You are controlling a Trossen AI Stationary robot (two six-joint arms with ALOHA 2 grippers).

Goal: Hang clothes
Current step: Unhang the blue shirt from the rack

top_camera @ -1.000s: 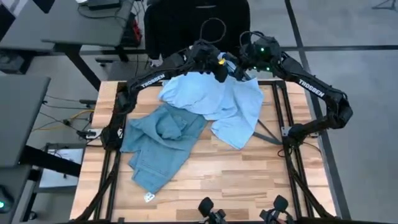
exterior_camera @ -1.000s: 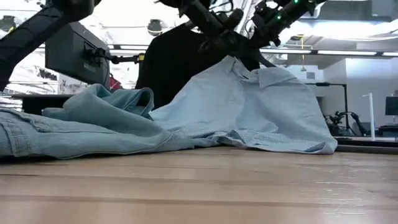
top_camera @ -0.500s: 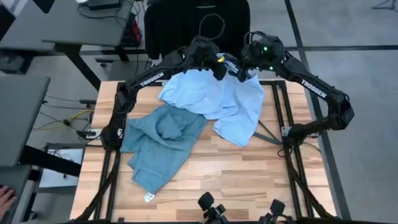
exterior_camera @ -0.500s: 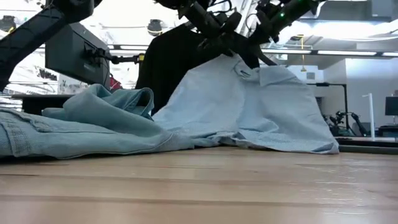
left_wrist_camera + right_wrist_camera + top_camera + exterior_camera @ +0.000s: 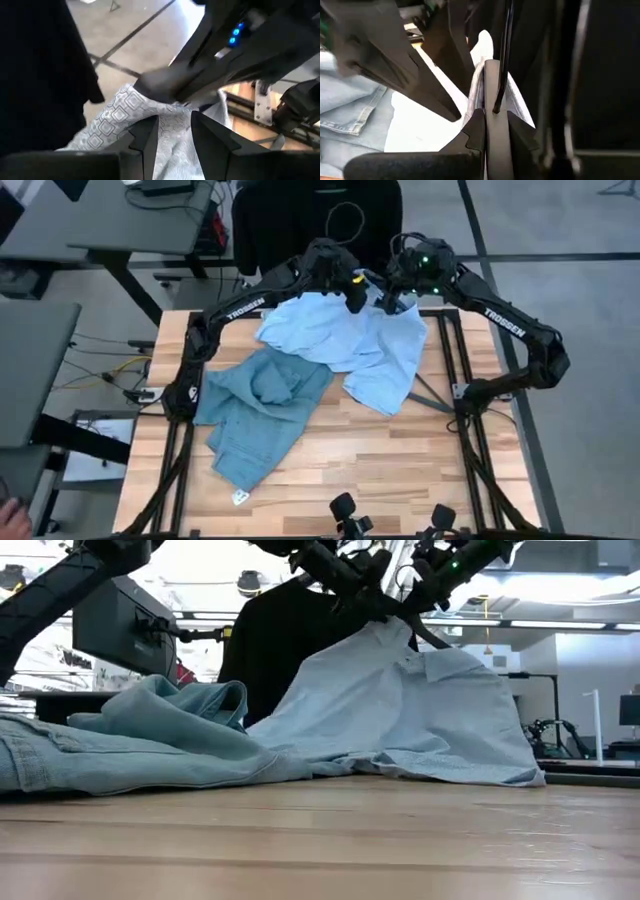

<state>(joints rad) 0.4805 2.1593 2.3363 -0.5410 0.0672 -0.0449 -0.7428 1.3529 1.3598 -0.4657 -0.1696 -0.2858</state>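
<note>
Up at the worktop's far edge, the right gripper has its fingers pinched tight on the pale shirt's collar and a dark hanger wire; the left gripper has fingers slightly parted, resting against the same fabric

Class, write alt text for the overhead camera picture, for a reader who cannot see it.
Both robot arms meet at the wooden table's far edge, left hand open and right hand holding up the pale blue shirt with its hanger. Light blue jeans lie crumpled beside it; a black t-shirt hangs beyond.
</note>
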